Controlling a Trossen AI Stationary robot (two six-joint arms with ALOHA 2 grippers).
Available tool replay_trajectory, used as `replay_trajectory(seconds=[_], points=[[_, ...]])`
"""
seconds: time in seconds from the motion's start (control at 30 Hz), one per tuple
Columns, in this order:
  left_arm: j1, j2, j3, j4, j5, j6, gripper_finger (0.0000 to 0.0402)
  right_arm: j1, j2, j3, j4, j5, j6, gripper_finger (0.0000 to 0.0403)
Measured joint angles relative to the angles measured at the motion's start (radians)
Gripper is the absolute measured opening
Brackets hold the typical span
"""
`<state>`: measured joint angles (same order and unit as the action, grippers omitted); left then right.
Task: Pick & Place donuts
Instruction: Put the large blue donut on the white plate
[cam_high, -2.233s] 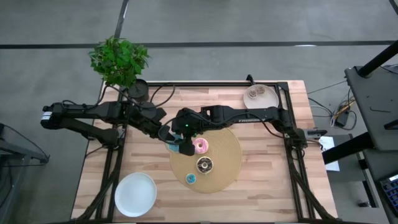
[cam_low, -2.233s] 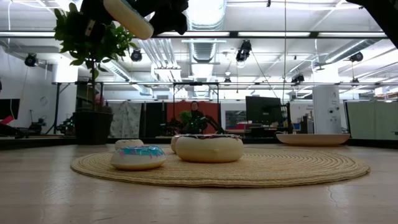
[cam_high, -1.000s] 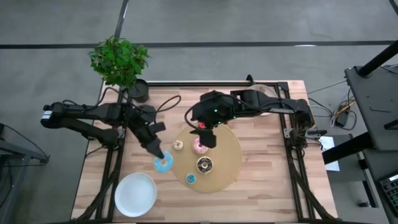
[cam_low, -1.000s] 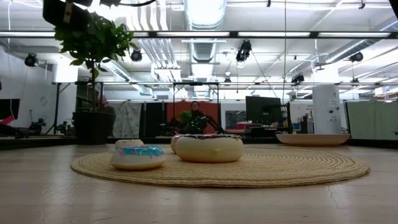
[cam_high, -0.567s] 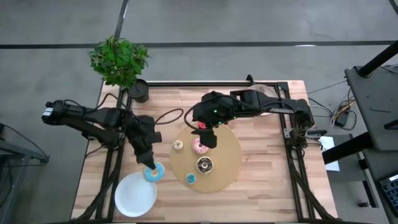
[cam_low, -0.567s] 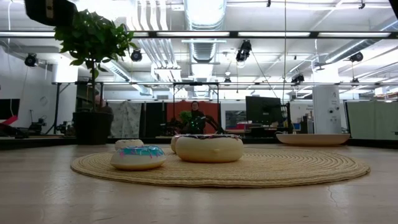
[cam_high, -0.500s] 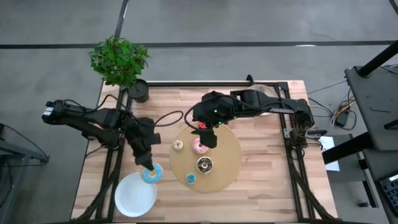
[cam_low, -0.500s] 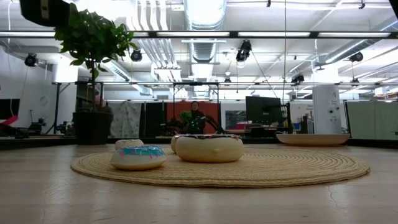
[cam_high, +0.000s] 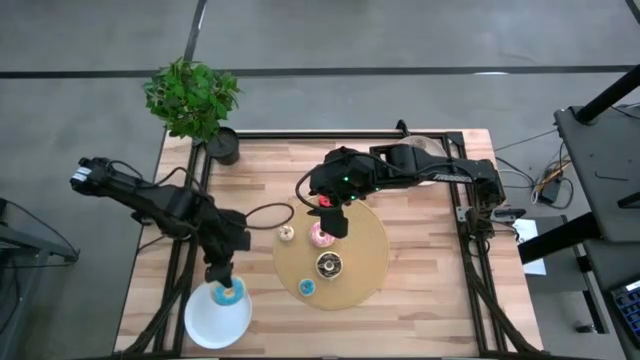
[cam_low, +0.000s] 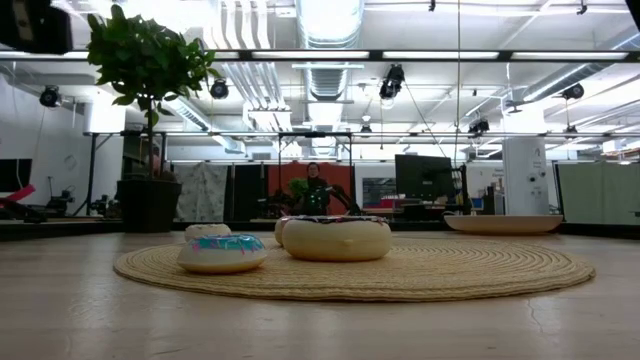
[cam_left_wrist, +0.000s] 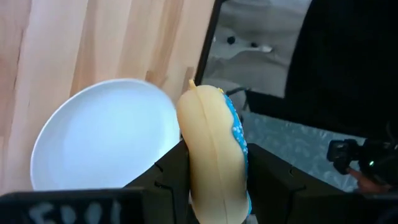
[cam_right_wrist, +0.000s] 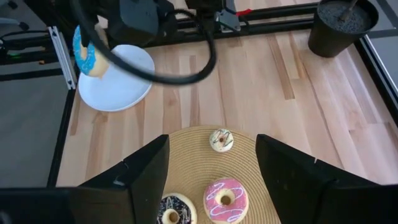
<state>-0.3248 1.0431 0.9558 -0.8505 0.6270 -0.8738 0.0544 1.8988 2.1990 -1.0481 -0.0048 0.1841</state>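
left pincer (cam_high: 226, 287) grips blue donut (cam_high: 231, 291) above white plate (cam_high: 205, 322) — right pincer (cam_right_wrist: 211, 180) open.

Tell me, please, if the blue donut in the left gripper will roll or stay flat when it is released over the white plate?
The blue donut is held on edge in the left gripper, so it may roll briefly. It looks soft, pinched by the grip, so it probably tips flat on the white plate.

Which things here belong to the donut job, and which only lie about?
Job: blue-iced donut in left gripper, over white plate; pink-iced donut; chocolate donut; small cream donut; tiny blue donut; right gripper.
Lying about: round woven mat; potted plant.
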Motion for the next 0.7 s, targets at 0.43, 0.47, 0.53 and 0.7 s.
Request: replay_trajectory(seconds=[0.43, 0.47, 0.53, 0.7], points=[[-0.041, 0.000, -0.175, 0.013, 0.000, 0.061, 0.0112, 0.000, 0.000, 0.000, 0.001, 0.005, 0.000, 0.0231], [-0.041, 0.000, -0.187, 0.015, 0.000, 0.069, 0.0112, 0.000, 0.000, 0.000, 0.001, 0.005, 0.000, 0.0231], [-0.041, 0.000, -0.208, 0.028, 0.000, 0.088, 0.0112, 0.000, 0.000, 0.000, 0.001, 0.005, 0.003, 0.0230], [-0.041, 0.000, -0.266, 0.076, 0.000, 0.123, 0.0113, 0.000, 0.000, 0.000, 0.002, 0.006, 0.026, 0.0231]])
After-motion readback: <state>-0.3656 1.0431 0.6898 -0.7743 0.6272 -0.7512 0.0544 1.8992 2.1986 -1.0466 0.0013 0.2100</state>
